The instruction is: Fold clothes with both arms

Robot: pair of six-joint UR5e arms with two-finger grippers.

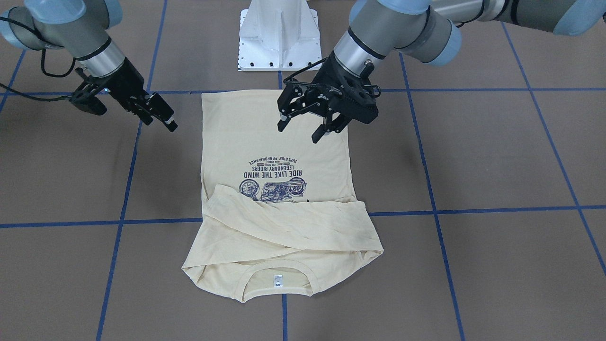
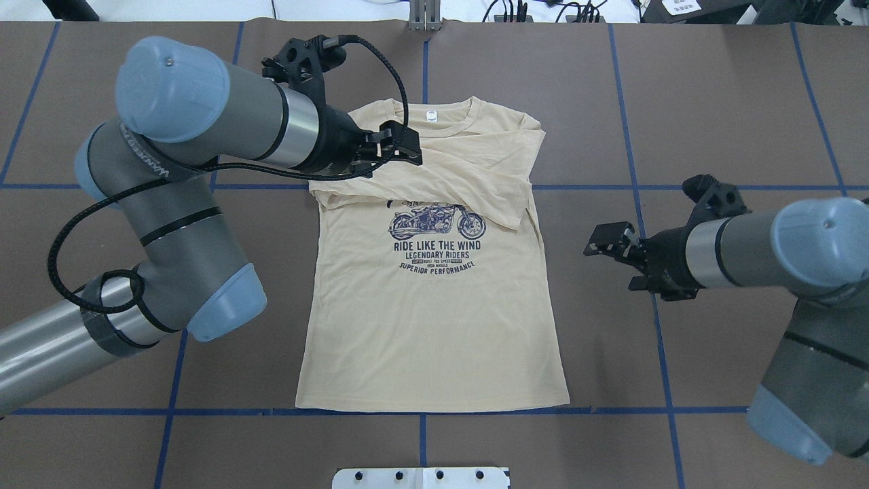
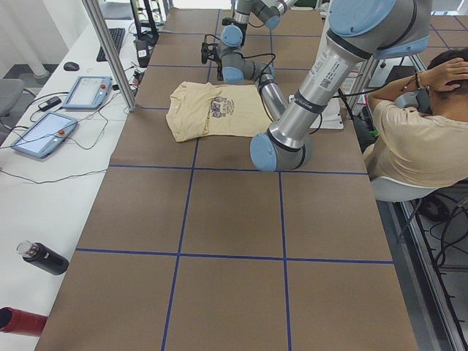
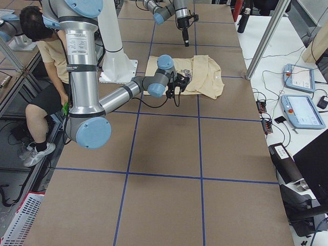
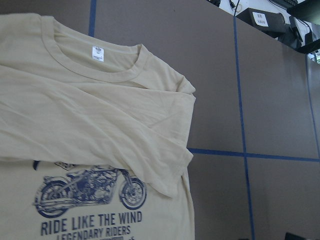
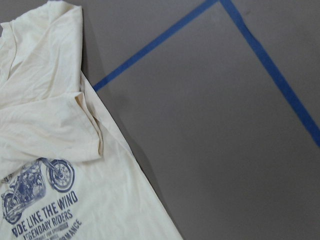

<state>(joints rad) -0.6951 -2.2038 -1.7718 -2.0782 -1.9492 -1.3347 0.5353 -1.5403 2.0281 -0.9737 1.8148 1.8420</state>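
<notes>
T-shirt flat, sleeves crossed over chest to narrow it; left gripper above, right gripper beside, jaws wide, empty, likely awaiting next fold

motorcycle print top under folded sleeve, neck label text unreadable

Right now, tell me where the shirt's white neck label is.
In the overhead view, the neck label sits inside the collar at the far end of the T-shirt, just beyond and right of the left gripper.
</notes>
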